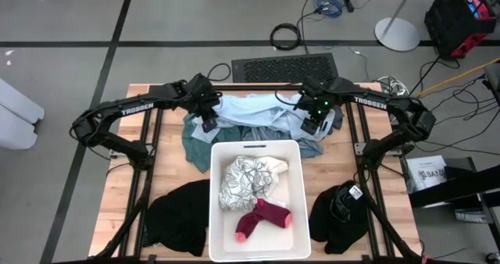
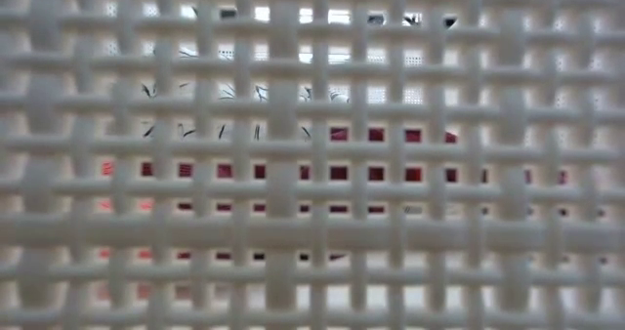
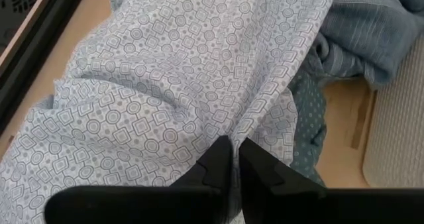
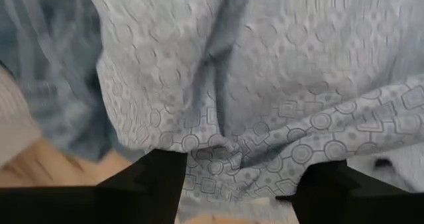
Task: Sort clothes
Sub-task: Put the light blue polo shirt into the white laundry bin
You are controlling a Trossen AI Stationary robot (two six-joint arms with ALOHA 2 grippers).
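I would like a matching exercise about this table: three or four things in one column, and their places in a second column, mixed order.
Things:
1. pink-magenta knitted sock
2. light blue patterned cotton shirt
3. crumpled black fabric garment
4. teal soft fabric garment

Places:
A. stretched between the two tools at the far edge
B. on the wood left of the white plastic bin
C. inside the bin, near end
D. under the shirt, behind the bin's far left corner

Pairs: 1-C, 2-A, 3-B, 4-D
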